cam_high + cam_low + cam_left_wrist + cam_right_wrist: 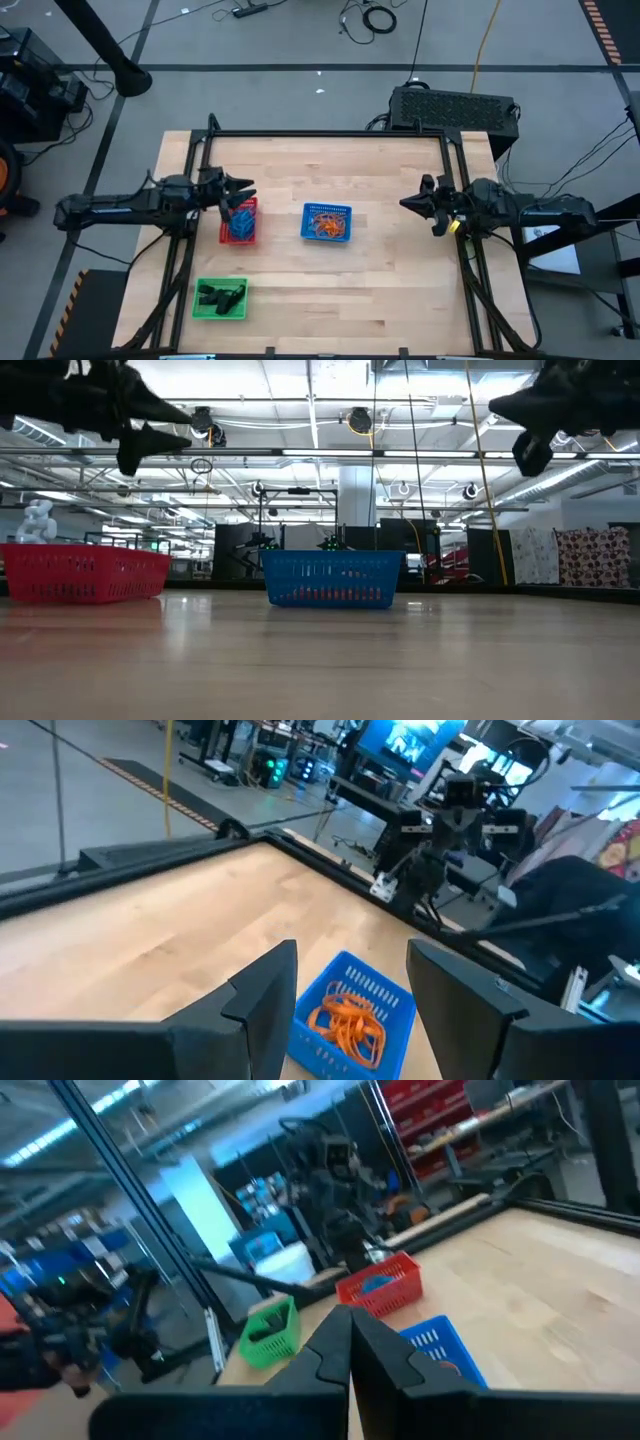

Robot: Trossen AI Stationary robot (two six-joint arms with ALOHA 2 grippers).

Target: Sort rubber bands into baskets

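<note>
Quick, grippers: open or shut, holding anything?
Left gripper: open, empty, above the red basket.
Right gripper: shut, holding nothing visible, raised at the table's right side.

My gripper (pixel 349 1342) sits at the bottom centre of the frame, its two dark fingers pressed together with no gap. Just past their tips, lower right, is the blue basket (pixel 440 1346). Above it, near the centre, the red basket (pixel 385 1288) holds something blue. The green basket (pixel 270 1330) lies left of centre with dark contents. The wooden table (pixel 560 1270) fills the right side.
</note>
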